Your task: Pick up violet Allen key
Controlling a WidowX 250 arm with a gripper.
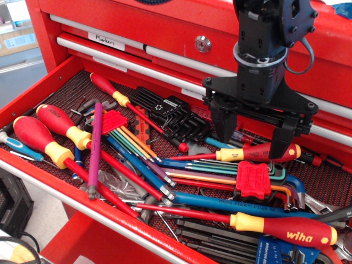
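The violet Allen key point(95, 148) is a long magenta-violet hex rod. It lies nearly upright in the picture at the left of the open red drawer point(33, 93), across the red-and-yellow screwdrivers point(52, 137), with its lower end near the drawer's front edge. My gripper point(254, 137) hangs over the right half of the drawer, far to the right of the key. Its two black fingers point(224, 124) stand wide apart and hold nothing. Their tips hover just above a red-and-yellow screwdriver point(242, 154).
The drawer is crowded: a multicoloured hex key set in a red holder point(114, 122), a second set with a red holder point(253, 179), a long blue hex key point(220, 202), black bit holders point(165, 107), a Wiha screwdriver point(275, 228). Closed drawers point(165, 33) rise behind.
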